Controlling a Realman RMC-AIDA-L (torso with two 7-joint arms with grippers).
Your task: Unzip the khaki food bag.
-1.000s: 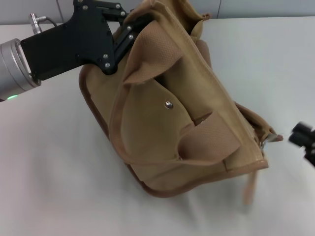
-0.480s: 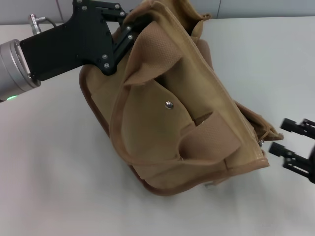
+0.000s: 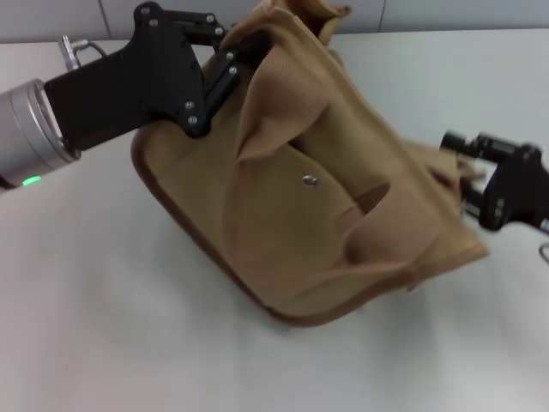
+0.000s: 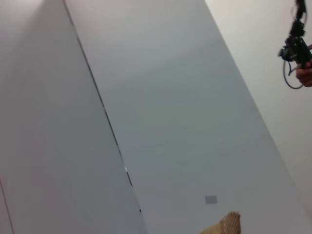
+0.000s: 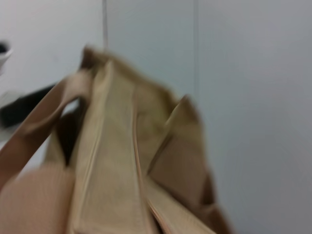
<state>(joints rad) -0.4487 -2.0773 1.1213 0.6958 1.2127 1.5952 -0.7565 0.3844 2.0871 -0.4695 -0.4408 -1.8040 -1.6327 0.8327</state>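
So far the left gripper [image 3: 225, 53], upper left of the head view, pinches the khaki food bag [image 3: 317, 189] at centre, while the right gripper [image 3: 470, 172], its closure unreadable, meets the bag's right end; unzipping seems all but done.

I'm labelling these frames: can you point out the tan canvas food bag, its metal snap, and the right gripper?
khaki food bag [image 3: 283, 240]: head view, on the tan canvas front panel.
metal snap [image 3: 310, 180]: head view, on the small round stud.
right gripper [image 3: 470, 172]: head view, at its black fingertips by the bag's end.
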